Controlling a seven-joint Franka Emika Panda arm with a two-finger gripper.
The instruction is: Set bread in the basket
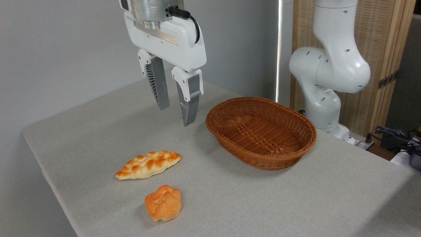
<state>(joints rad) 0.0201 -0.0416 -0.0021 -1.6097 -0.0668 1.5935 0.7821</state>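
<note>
Covering most of the view was a grey table (296,204). The basket (263,131) sat on it (nothing inside). The gripper (176,113) hung above, fingers wide apart, holding nothing. The long loaf (148,164) lay near the bread (163,206), down front.

one fixed camera looks down from the table's (296,204) front at close range, facing the back wall (65,49).

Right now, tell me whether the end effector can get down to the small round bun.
Probably yes. The end effector hangs open and empty above the table; the bun sits in the open nearer the camera, top exposed. Only the braided loaf lies between them, apart from the bun.
</note>
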